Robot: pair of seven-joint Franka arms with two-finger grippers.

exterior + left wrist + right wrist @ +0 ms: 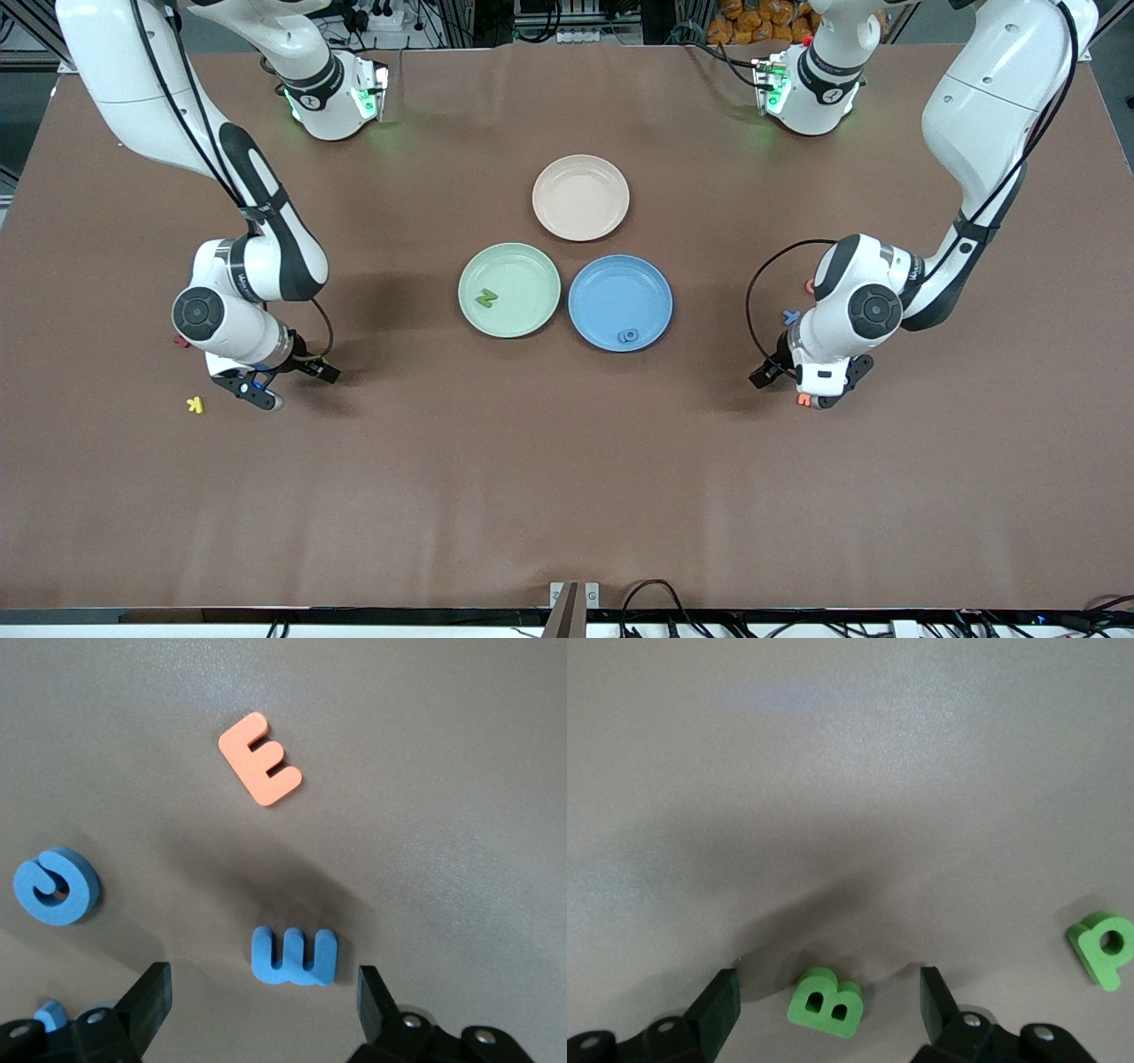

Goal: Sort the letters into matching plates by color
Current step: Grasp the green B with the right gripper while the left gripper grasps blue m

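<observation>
- Left gripper (264, 992): low over the table toward the left arm's end, jaws spread wide and empty, a blue E (294, 957) lying flat between the fingers. To do well: come straight down, keep the letter centred, close on its flat sides.
- Nearby in the left wrist view: a blue C-like letter (55, 886), an orange E (260, 758) to be left alone, and a scrap of blue by one finger, probably another letter.
- Right gripper (828, 997): low over the table toward the right arm's end, jaws wide, empty, straddling a green B (825, 1002); a green P (1101, 949) lies well apart.
- Both arms: elbows bent, wrists pointing down.
- Green plate (509, 290): one green letter (485, 298) in it.
- Blue plate (620, 302): one blue letter (627, 336); close beside the green plate.
- Beige-pink plate (580, 197): unused.
- Yellow letter (195, 405): near the right gripper.
</observation>
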